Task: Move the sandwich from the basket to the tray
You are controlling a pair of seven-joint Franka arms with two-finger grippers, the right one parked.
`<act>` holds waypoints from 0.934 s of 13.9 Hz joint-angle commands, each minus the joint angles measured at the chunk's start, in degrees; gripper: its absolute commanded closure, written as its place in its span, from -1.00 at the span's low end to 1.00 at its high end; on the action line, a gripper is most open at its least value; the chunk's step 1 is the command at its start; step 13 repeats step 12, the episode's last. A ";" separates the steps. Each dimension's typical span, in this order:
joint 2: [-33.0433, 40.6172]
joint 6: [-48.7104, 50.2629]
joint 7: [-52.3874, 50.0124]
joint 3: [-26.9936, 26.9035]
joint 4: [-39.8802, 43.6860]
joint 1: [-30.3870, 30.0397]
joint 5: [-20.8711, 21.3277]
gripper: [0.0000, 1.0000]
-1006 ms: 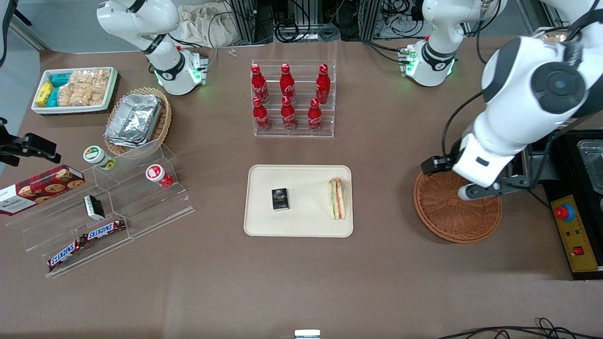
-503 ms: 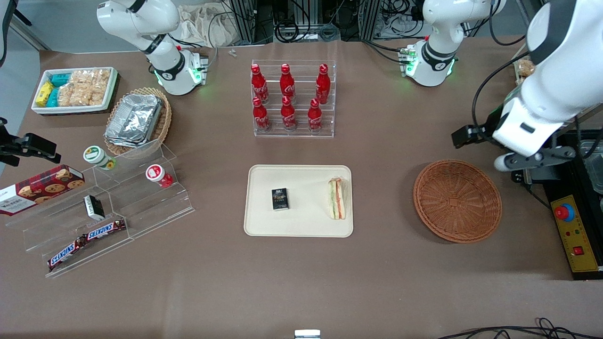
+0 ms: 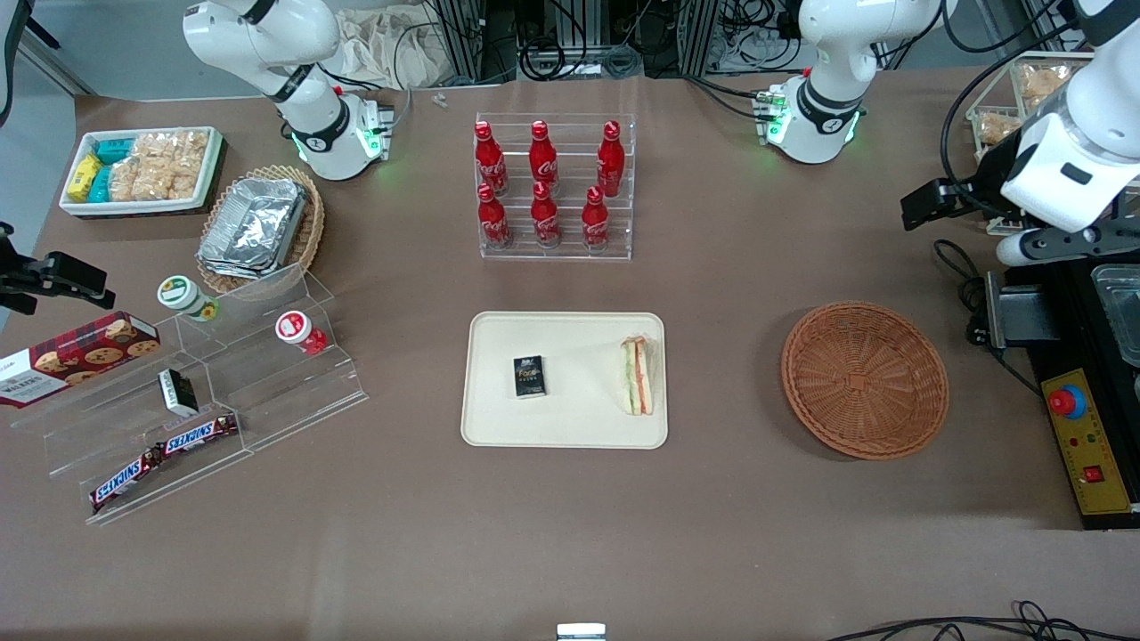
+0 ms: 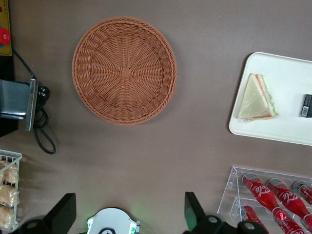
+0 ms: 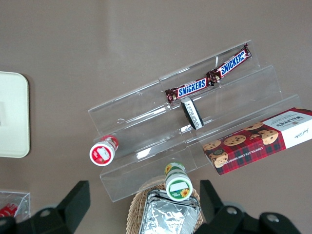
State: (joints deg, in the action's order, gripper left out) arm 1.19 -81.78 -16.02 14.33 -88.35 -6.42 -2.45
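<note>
The left arm's gripper (image 4: pixel 129 214), jaws open and empty, has withdrawn upward from the empty reddish-brown wicker basket (image 3: pixel 864 380); the wrapped triangular sandwich (image 3: pixel 637 375) lies on the cream rectangular tray (image 3: pixel 570 427), so placement appears complete.

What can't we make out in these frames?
1. Small dark box on the tray: print too small, front view; cut by the frame edge, left wrist view.
2. Wire rack of snacks at the working arm's end: partly covered by the left arm, front view.
3. Gripper, raised, farther from the front camera than the basket: jaws unclear there; wrist view shows them open.
</note>
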 commanded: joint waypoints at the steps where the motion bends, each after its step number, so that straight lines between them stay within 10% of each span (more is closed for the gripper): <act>1: 1.28 0.65 0.99 -3.43 -0.68 2.72 -0.89 -0.99; 13: 0.57 0.65 1.17 -10.64 1.08 11.69 0.17 -0.99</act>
